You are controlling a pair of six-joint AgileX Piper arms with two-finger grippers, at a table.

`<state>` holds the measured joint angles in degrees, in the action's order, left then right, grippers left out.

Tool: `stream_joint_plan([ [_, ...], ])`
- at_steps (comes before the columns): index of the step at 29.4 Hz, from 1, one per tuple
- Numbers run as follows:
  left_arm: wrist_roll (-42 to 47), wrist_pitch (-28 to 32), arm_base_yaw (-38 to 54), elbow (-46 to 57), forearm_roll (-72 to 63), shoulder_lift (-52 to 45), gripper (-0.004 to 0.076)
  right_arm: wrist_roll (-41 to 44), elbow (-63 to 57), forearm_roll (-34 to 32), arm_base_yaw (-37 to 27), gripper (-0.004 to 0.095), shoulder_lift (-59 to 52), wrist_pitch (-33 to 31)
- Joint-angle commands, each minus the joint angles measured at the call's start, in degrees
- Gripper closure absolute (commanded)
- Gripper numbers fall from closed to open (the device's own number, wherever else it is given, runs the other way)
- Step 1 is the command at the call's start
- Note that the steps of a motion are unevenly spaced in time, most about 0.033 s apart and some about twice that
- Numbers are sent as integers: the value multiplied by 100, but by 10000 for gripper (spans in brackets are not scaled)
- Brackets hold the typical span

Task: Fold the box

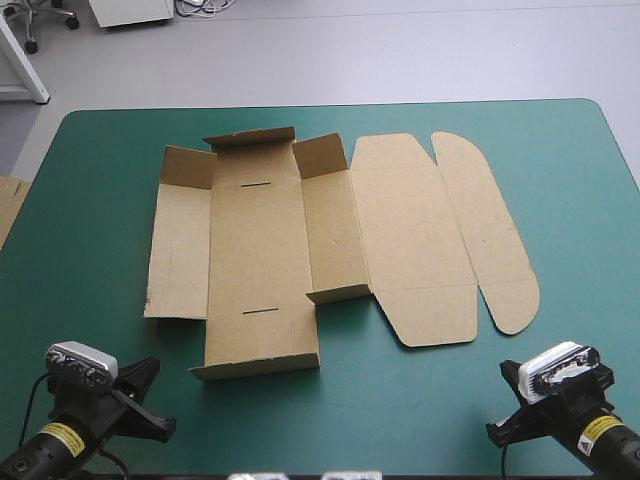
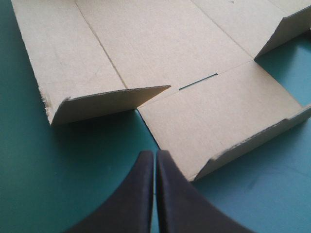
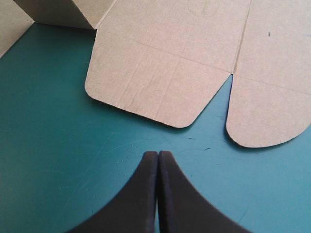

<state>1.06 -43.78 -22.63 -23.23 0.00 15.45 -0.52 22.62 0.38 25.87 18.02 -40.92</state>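
The brown box (image 1: 260, 250) lies opened out on the teal-green table, its middle panel flanked by side panels whose small end flaps stand slightly raised. Its lid (image 1: 410, 240) and rounded tuck flap (image 1: 490, 230) lie flat on the right. My left gripper (image 2: 155, 153) is shut and empty, just short of the box's near end flap (image 2: 223, 116) and beside a raised corner flap (image 2: 107, 102). My right gripper (image 3: 158, 153) is also shut and empty, over bare cover a little short of the lid's near flap (image 3: 160, 82) and the tuck flap's round end (image 3: 267, 107).
An edge of more brown board (image 1: 8, 205) shows at the table's left edge. Bare teal-green cover (image 1: 400, 400) runs along the near side between the two arms and around the box.
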Motion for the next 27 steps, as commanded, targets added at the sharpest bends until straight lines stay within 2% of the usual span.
stream_joint_plan([
  [1, 14, 358, -22, -145, 0, 58, 719, -23, 141, -38, -6, 929, 90, 384],
  [21, 14, 331, -22, -145, -32, 58, 719, -23, 151, -38, -6, 929, 90, 399],
  [25, 137, -75, -22, -492, -35, 289, 718, 175, 431, -38, -6, 927, 115, 981],
  [27, 137, -263, -22, -777, 142, 537, 709, 375, 739, -238, -6, 926, 244, 1169],
])
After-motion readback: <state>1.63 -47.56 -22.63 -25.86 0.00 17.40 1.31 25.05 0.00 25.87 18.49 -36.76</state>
